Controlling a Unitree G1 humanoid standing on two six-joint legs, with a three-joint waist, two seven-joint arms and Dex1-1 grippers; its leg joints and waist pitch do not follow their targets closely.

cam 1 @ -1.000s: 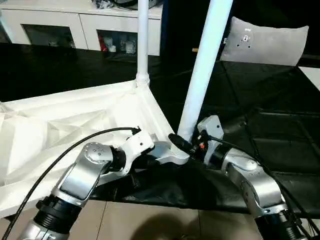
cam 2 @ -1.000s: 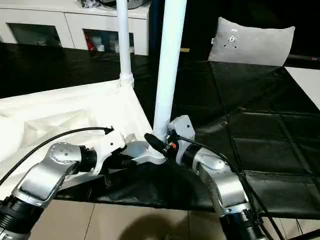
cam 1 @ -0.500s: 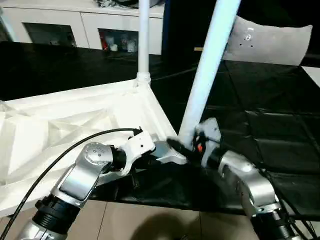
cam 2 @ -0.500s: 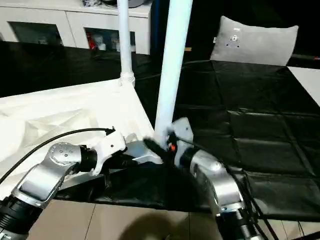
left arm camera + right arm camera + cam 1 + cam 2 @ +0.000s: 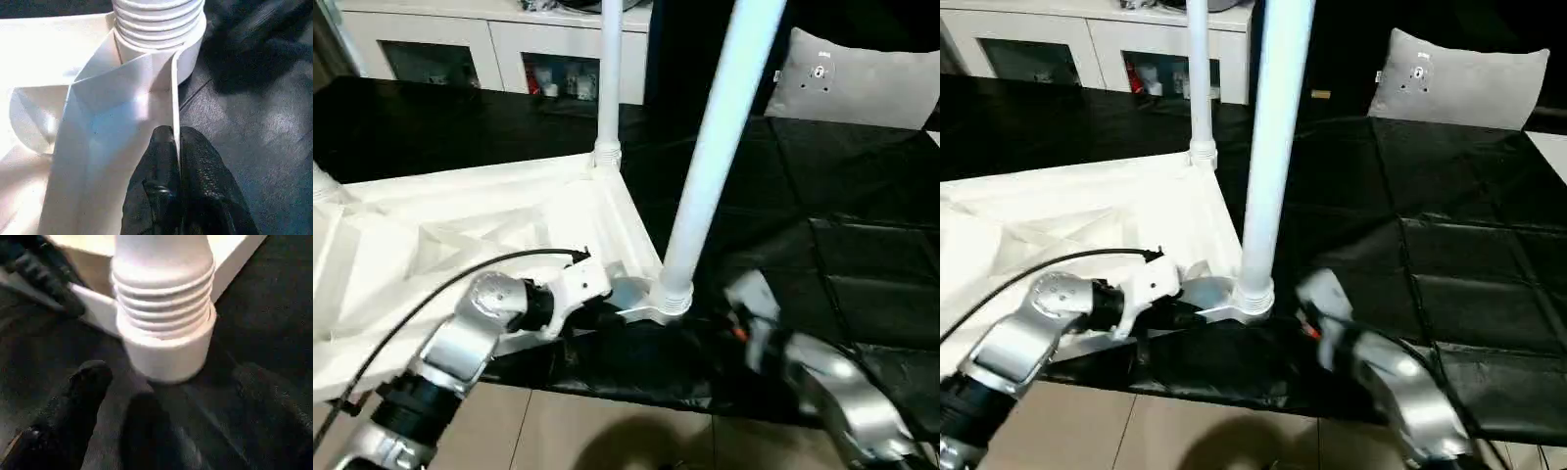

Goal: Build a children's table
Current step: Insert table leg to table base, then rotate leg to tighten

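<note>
The white table top [image 5: 460,235] lies upside down on a black mat, ribbed underside up. One white leg [image 5: 608,78] stands in the far corner socket. Another leg [image 5: 717,147] rises, leaning slightly, from the near corner socket [image 5: 672,299]. My left gripper [image 5: 176,139] is shut on the thin rim wall [image 5: 173,98] of the top, right beside that socket. My right gripper [image 5: 171,382] is open, its fingers [image 5: 83,382] spread wide and held a little back from the threaded base of the near leg [image 5: 164,308]. The right arm [image 5: 803,367] shows to the right of the leg.
A black mat [image 5: 862,245] covers the work table to the right and behind. A white cabinet with glass doors [image 5: 499,49] stands at the back, and a grey-white pillow [image 5: 862,83] lies at the back right. Tiled floor [image 5: 587,431] runs along the near edge.
My right gripper has opened, moved away from the near leg's base and drawn back to the right. The left gripper keeps its grip on the rim. The camera has shifted a little.
</note>
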